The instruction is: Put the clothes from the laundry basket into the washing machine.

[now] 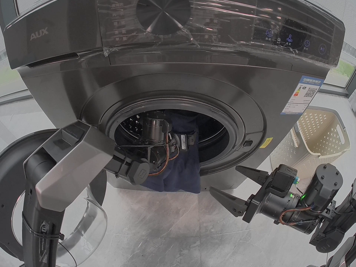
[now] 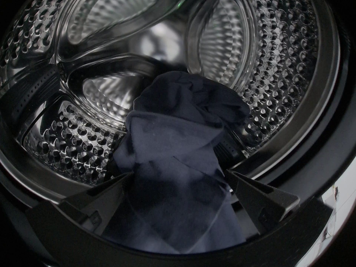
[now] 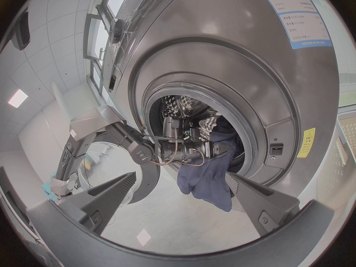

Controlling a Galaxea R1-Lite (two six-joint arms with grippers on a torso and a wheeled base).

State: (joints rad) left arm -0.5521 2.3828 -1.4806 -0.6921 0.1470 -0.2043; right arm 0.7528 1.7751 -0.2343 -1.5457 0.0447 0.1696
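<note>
Loading step: left gripper (image 2: pixel 178 173), jaws apart, inside the washing machine (image 1: pixel 185 82), navy garment (image 1: pixel 178 171) half draped over its door rim; the hanging tail likely needs pushing in, right gripper (image 1: pixel 224 178) spread empty nearby

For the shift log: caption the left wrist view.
Open left gripper straddles a navy garment trailing from the steel drum.

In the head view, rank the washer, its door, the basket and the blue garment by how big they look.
1. washer
2. door, partly hidden
3. basket, partly behind the washer
4. garment, part of it inside the drum, so its full size is unsure
</note>
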